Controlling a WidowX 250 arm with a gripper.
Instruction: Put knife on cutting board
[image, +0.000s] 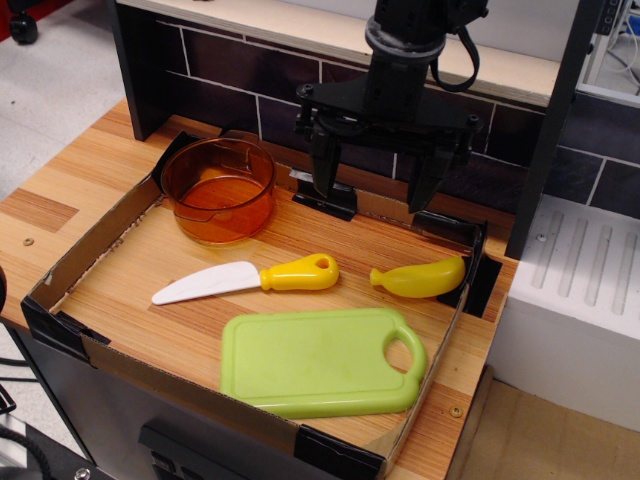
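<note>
The knife (245, 279) lies flat on the wooden tray floor, white blade pointing left, yellow handle with a hole to the right. The lime-green cutting board (320, 362) lies flat just in front of it, handle hole at its right end; the two are apart. My gripper (377, 188) hangs above the back of the tray, behind and right of the knife, its two black fingers (324, 172) spread wide and empty.
An orange translucent pot (219, 187) stands at the back left of the tray. An all-yellow banana toy (420, 277) lies at the right. A low cardboard wall (90, 245) rims the tray. A dark tiled backsplash and a shelf stand behind.
</note>
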